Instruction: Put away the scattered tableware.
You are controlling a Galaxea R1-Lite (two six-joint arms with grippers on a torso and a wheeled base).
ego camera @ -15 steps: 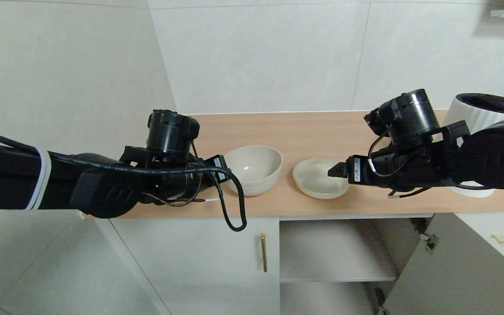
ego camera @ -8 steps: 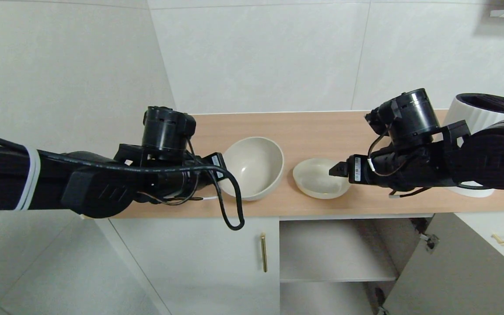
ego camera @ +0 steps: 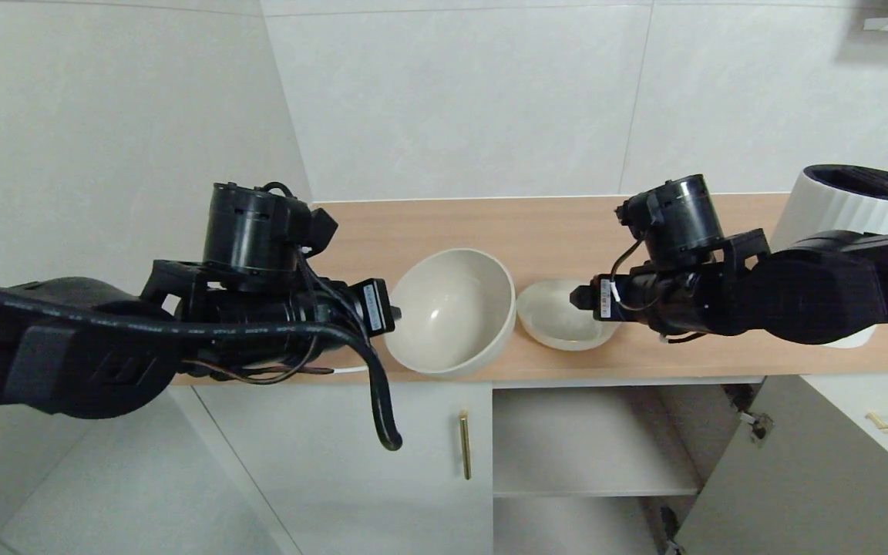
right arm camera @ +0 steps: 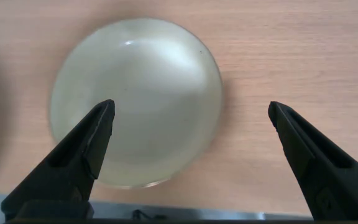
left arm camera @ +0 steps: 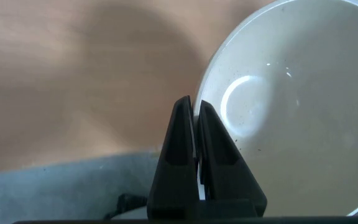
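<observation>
My left end effector is pinched tight on the rim of the large white bowl, which is tilted at the desk front edge. My right end effector is spread wide and empty above the small translucent bowl, which sits on the desk just beside.

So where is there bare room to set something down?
The back strip of counter along the wall, behind the large bowl and small dish, is bare. So is the open cabinet shelf below. The front edge is crowded: both dishes side by side.
</observation>
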